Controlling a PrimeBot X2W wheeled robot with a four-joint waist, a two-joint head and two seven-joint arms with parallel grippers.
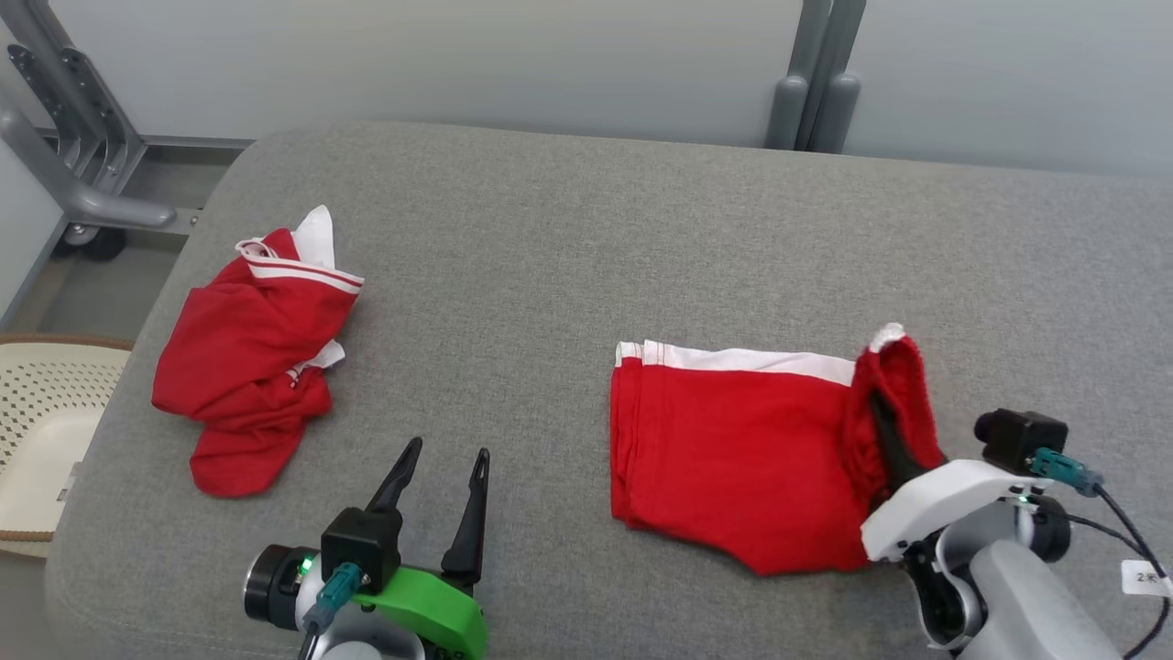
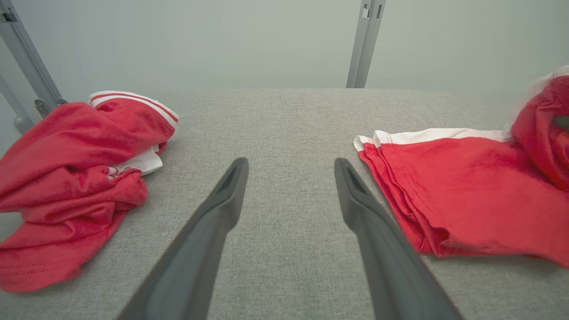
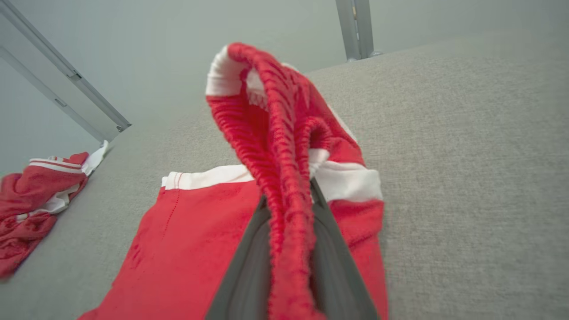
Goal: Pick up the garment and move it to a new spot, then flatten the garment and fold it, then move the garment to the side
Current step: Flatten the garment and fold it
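The garment [image 1: 733,440] is a pair of red shorts with a white band, lying folded flat right of centre on the grey padded table [image 1: 550,229]. Its right end, the ribbed waistband [image 3: 275,133], is lifted and bunched. My right gripper [image 1: 880,401] is shut on that waistband, and in the right wrist view the cloth runs between both dark fingers [image 3: 249,262]. My left gripper [image 1: 449,451] hovers open near the table's front, between the two cloth heaps, with nothing between its fingers [image 2: 222,209]. The garment's left edge [image 2: 444,186] lies just right of it.
A second red and white garment [image 1: 247,357] lies crumpled at the table's left. A cream perforated basket [image 1: 46,412] stands beyond the left edge. Grey metal posts [image 1: 816,92] rise behind the table, and a wheeled frame [image 1: 82,137] stands at the far left.
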